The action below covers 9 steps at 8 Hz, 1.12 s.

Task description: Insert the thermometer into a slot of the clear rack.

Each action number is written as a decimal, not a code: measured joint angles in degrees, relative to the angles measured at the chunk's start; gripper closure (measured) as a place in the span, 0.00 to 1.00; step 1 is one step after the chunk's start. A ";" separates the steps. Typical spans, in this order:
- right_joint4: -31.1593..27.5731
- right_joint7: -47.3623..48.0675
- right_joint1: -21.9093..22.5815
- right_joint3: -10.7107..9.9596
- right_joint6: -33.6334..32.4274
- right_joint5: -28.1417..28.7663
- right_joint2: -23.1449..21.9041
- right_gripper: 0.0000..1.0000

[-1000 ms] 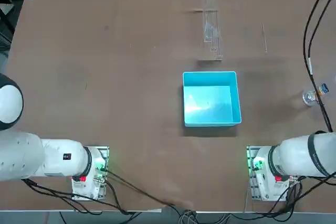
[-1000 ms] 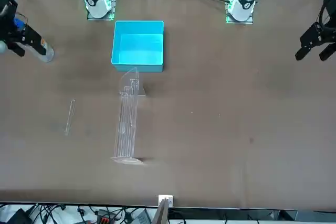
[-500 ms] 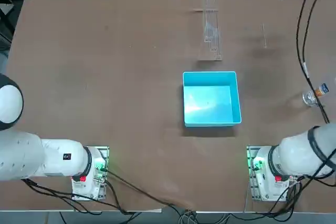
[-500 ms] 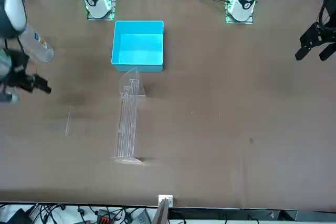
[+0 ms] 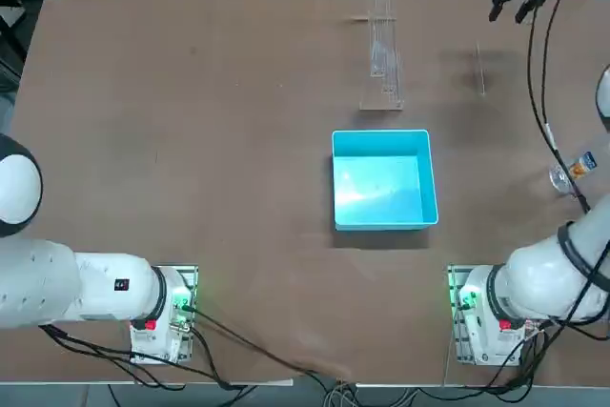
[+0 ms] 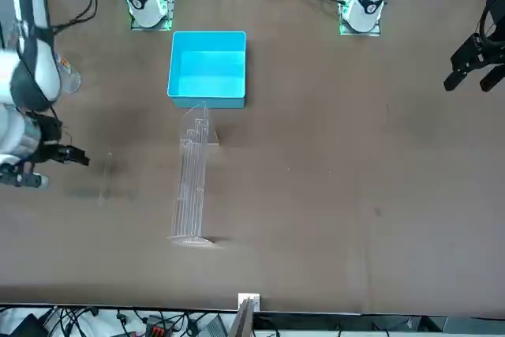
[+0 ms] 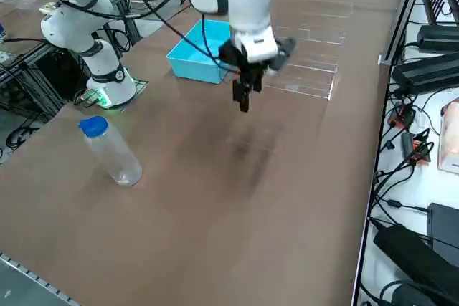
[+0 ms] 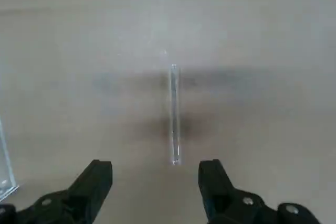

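Observation:
The thermometer [image 5: 480,69] is a thin clear rod lying flat on the brown table, right of the clear rack [image 5: 383,45]. In the front view the thermometer [image 6: 104,179] lies left of the long, see-through clear rack [image 6: 192,183]. My right gripper [image 5: 508,9] hovers above the table over the thermometer's area, pointing down. The wrist view shows the gripper [image 8: 155,169] open and empty, with the thermometer [image 8: 174,114] on the table just beyond its fingertips and in line with the gap. The side view shows the gripper [image 7: 244,98] well clear of the table.
A square bright-blue box [image 5: 384,178] sits mid-table, nearer the robot than the rack. A small clear bottle [image 5: 569,171] with a blue cap [image 7: 111,152] stands near the table's right edge. Cables trail from the right arm across that side.
The right arm has swung from beside the bottle toward the far side of the table, and its gripper now hangs over the thermometer. The fingers stayed open. Thermometer and rack have not moved.

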 joint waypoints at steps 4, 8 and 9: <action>-1.79 0.01 -0.44 -0.01 8.42 0.02 6.01 0.01; -2.78 0.78 -1.58 -0.03 12.91 0.23 9.71 0.06; -2.79 1.32 -1.88 -0.04 13.80 0.67 10.40 0.08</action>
